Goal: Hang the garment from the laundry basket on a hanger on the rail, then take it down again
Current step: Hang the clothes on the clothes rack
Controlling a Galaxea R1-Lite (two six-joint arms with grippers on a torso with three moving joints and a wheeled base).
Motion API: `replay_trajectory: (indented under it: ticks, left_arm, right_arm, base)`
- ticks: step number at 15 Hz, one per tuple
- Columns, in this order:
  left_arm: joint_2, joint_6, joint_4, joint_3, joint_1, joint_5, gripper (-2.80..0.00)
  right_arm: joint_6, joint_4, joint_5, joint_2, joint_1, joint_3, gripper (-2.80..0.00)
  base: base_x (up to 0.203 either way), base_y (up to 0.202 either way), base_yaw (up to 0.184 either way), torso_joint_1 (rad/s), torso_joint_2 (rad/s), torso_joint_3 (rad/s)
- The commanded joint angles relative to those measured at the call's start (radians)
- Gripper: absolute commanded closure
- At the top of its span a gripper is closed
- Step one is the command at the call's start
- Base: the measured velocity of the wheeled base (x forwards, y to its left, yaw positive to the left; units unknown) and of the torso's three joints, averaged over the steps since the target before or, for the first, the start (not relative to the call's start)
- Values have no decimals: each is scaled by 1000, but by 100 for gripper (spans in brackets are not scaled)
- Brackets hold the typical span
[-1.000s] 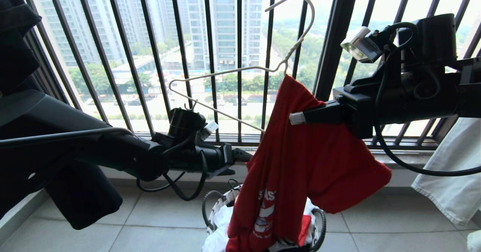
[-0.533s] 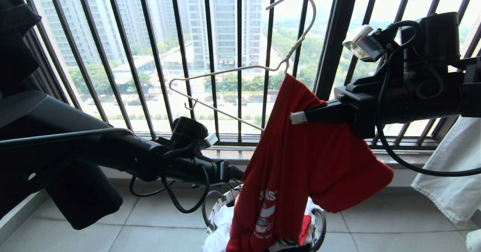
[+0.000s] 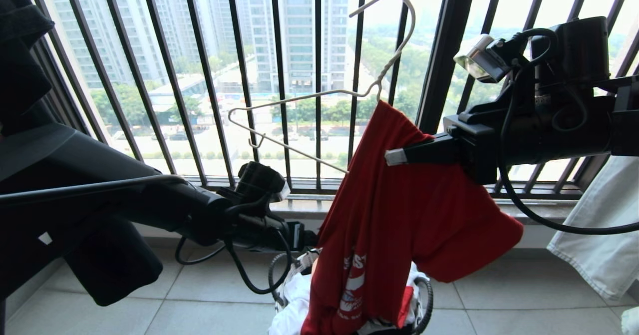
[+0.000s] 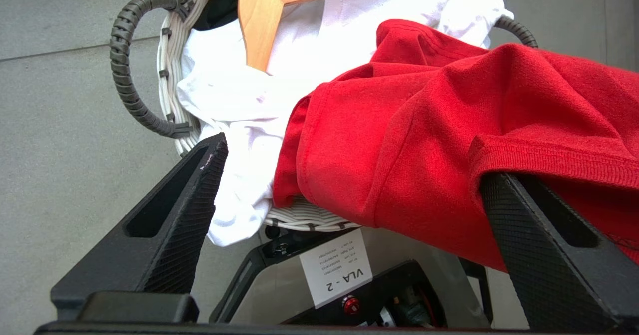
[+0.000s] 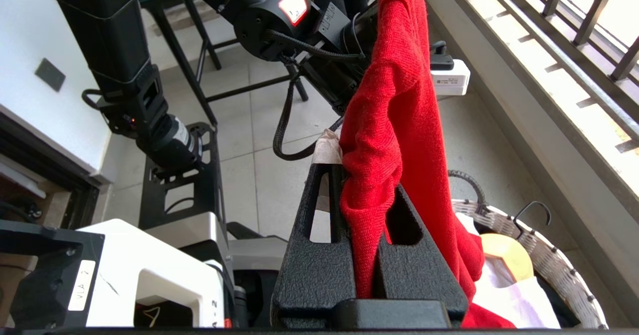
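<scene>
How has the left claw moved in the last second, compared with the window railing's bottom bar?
Yes. The left claw has dropped from beside the railing's bottom bar to below it, nearer the laundry basket.

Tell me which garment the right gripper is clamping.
The red T-shirt, pinched in the shut right gripper beside the wire hanger; not the white garment lying in the basket.
</scene>
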Motion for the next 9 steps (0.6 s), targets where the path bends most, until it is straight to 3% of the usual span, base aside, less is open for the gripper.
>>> replay_trajectory:
  ticks: [1, 3, 4, 9]
  left_arm:
    - [11, 2, 2, 2, 0, 37, -280]
    - [10, 4, 2, 2, 1, 59, -280]
    - [9, 4, 2, 2, 1, 65, 0]
    - [-7, 4, 2, 5, 9, 67, 0]
  right_arm:
    - [-1, -1, 6, -1, 0, -1, 0]
    - [-1, -1, 6, -3, -1, -1, 0]
    - [-1, -1, 6, -4, -1, -1, 0]
    - [-1, -1, 6, -7, -3, -1, 0]
  base:
    - [0, 0, 0, 0, 0, 0]
    - [0, 0, 0, 0, 0, 0]
    - [0, 0, 0, 0, 0, 0]
    - [0, 0, 0, 0, 0, 0]
